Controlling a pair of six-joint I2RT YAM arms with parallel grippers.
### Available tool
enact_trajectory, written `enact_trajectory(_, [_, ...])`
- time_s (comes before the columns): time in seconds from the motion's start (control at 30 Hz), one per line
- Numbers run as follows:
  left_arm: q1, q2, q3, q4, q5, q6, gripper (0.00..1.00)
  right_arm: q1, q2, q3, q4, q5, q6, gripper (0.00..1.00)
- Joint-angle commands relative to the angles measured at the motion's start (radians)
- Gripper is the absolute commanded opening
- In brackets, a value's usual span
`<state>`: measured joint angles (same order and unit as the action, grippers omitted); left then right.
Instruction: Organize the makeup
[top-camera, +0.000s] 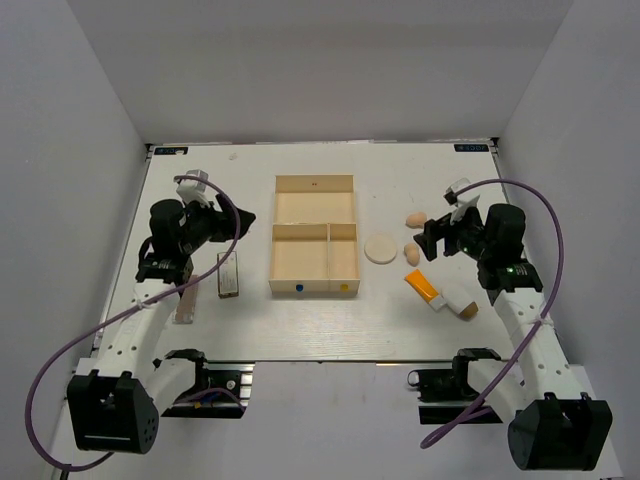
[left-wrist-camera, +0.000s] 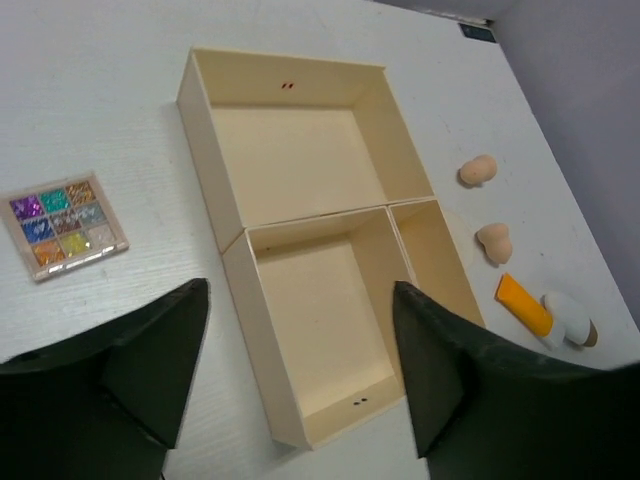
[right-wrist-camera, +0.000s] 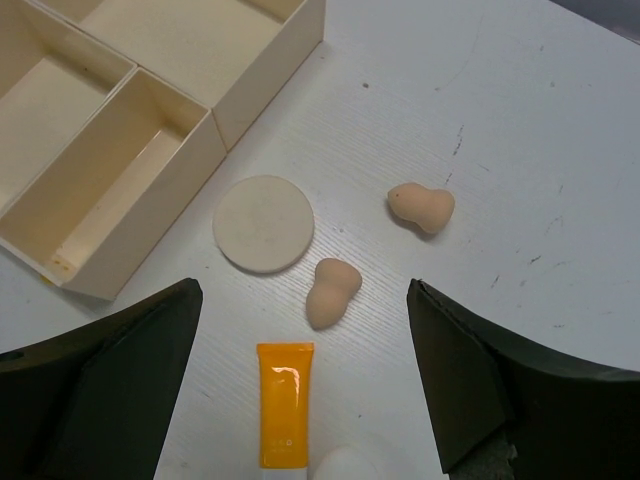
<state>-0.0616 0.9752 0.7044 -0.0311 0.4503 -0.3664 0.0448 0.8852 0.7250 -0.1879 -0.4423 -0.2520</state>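
The makeup lies on the white table around a pale wooden tray (top-camera: 272, 232). Left of the tray lies a flat palette (top-camera: 229, 273), whose glitter pans (left-wrist-camera: 65, 226) show in the left wrist view. A second flat palette (top-camera: 187, 300) lies beside the left arm. Right of the tray are a cream round pad (top-camera: 381, 249) (right-wrist-camera: 264, 223), two peach sponges (right-wrist-camera: 421, 206) (right-wrist-camera: 333, 292), an orange tube (top-camera: 421, 286) (right-wrist-camera: 284, 404) and a white brown-capped bottle (top-camera: 460, 300) (left-wrist-camera: 568, 318). My left gripper (top-camera: 240, 218) (left-wrist-camera: 300, 288) hangs open above the table, left of the tray. My right gripper (top-camera: 425, 245) (right-wrist-camera: 303, 285) hangs open over the nearer sponge, holding nothing.
The tray (left-wrist-camera: 205, 160) (right-wrist-camera: 270, 80) has one large far compartment and two smaller near ones, with nothing in them. Grey walls close in the table on the left, right and back. Each arm's purple cable loops over its side of the table.
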Motion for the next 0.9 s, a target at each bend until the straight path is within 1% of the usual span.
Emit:
enact_trajectory(0.0, [0.002, 0.039, 0.073, -0.081, -0.087, 0.035, 0.79, 0.009, 0.012, 0.028, -0.028, -0.018, -0.064, 0.89])
enact_trajectory(0.03, [0.002, 0.072, 0.087, -0.114, -0.12, 0.043, 0.68, 0.013, 0.014, 0.031, -0.039, -0.027, -0.091, 0.89])
enact_trajectory(0.1, [0.002, 0.105, 0.113, -0.144, -0.15, 0.053, 0.58, 0.018, 0.012, 0.034, -0.05, -0.053, -0.108, 0.89])
enact_trajectory(0.13, [0.002, 0.12, 0.119, -0.167, -0.163, 0.061, 0.48, 0.024, 0.008, 0.033, -0.05, -0.053, -0.101, 0.89])
enact_trajectory(0.17, [0.002, 0.152, 0.125, -0.179, -0.194, 0.072, 0.43, 0.027, 0.003, 0.033, -0.048, -0.053, -0.101, 0.89])
enact_trajectory(0.2, [0.002, 0.169, 0.138, -0.193, -0.218, 0.075, 0.4, 0.033, 0.0, 0.033, -0.047, -0.049, -0.099, 0.86])
enact_trajectory(0.23, [0.002, 0.187, 0.145, -0.202, -0.241, 0.081, 0.39, 0.046, -0.002, 0.033, -0.044, -0.042, -0.093, 0.78])
enact_trajectory(0.27, [0.002, 0.241, 0.159, -0.217, -0.263, 0.093, 0.4, 0.049, -0.002, 0.036, -0.041, -0.026, -0.083, 0.68])
enact_trajectory(0.3, [0.002, 0.275, 0.176, -0.234, -0.301, 0.098, 0.46, 0.055, -0.002, 0.039, -0.039, -0.013, -0.078, 0.49])
enact_trajectory(0.33, [0.002, 0.31, 0.22, -0.275, -0.323, 0.101, 0.61, 0.067, 0.003, 0.047, -0.038, -0.001, -0.064, 0.45])
enact_trajectory(0.37, [-0.009, 0.386, 0.246, -0.3, -0.344, 0.11, 0.65, 0.072, 0.006, 0.05, -0.038, 0.025, -0.059, 0.46])
enact_trajectory(0.4, [-0.009, 0.425, 0.272, -0.335, -0.378, 0.113, 0.69, 0.079, 0.008, 0.051, -0.036, 0.037, -0.055, 0.61])
enact_trajectory(0.43, [-0.02, 0.46, 0.32, -0.343, -0.401, 0.118, 0.72, 0.095, 0.011, 0.054, -0.035, 0.048, -0.053, 0.73])
enact_trajectory(0.47, [-0.029, 0.492, 0.346, -0.352, -0.433, 0.124, 0.75, 0.098, 0.012, 0.057, -0.036, 0.065, -0.058, 0.83])
enact_trajectory(0.5, [-0.049, 0.56, 0.38, -0.386, -0.556, 0.132, 0.76, 0.104, 0.014, 0.06, -0.041, 0.074, -0.064, 0.89])
enact_trajectory(0.53, [-0.049, 0.595, 0.414, -0.401, -0.6, 0.139, 0.77, 0.119, 0.018, 0.063, -0.045, 0.082, -0.063, 0.89])
enact_trajectory(0.57, [-0.063, 0.63, 0.481, -0.415, -0.633, 0.15, 0.8, 0.122, 0.021, 0.073, -0.047, 0.097, -0.058, 0.89])
enact_trajectory(0.6, [-0.063, 0.702, 0.515, -0.444, -0.644, 0.15, 0.82, 0.133, 0.023, 0.076, -0.05, 0.105, -0.052, 0.89])
enact_trajectory(0.67, [-0.073, 0.767, 0.596, -0.464, -0.642, 0.152, 0.86, 0.147, 0.023, 0.079, -0.05, 0.109, -0.041, 0.89])
enact_trajectory(0.7, [-0.084, 0.827, 0.621, -0.49, -0.641, 0.152, 0.89, 0.155, 0.023, 0.082, -0.05, 0.111, -0.03, 0.89])
enact_trajectory(0.77, [-0.093, 0.873, 0.693, -0.516, -0.679, 0.152, 0.92, 0.162, 0.017, 0.079, -0.048, 0.119, -0.023, 0.89])
enact_trajectory(0.87, [-0.093, 0.913, 0.728, -0.512, -0.728, 0.161, 0.96, 0.171, 0.008, 0.076, -0.041, 0.132, -0.018, 0.89])
